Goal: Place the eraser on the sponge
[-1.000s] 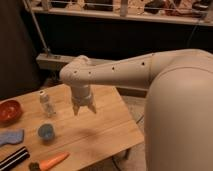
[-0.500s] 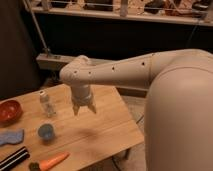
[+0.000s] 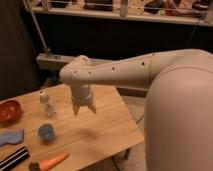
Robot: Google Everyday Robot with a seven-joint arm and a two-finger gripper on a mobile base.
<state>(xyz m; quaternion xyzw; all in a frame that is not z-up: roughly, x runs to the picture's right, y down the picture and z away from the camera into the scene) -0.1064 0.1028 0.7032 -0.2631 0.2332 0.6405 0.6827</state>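
Currently the white arm [image 3: 165, 85] fills the right side of the view and hides whatever is behind it. Wooden bench [image 3: 105, 131]: its left end and near-left corner are cut off by the frame. Its right half is bare, so there is open room under and to the right of the hand. Hand [image 3: 84, 111] hangs over mid-bench pointing down, fingers spread, nothing between them, clear of the surface. All items bunch toward the left edge. Red bowl [image 3: 9, 111] sits far left, partly out of frame. Sponge [image 3: 11, 136] lies flat just in front of the bowl, left part cut off. Eraser [image 3: 14, 157] lies on the bench near the front-left corner, in front of the sponge and apart from it, left end out of frame, well away from the hand. Carrot [image 3: 54, 161] is just right of the eraser by the front edge; its leafy end is hard to make out. Blue cup [image 3: 45, 131] stands between sponge and hand. Small pale bottle [image 3: 46, 103] stands upright behind the cup, detail unreadable.
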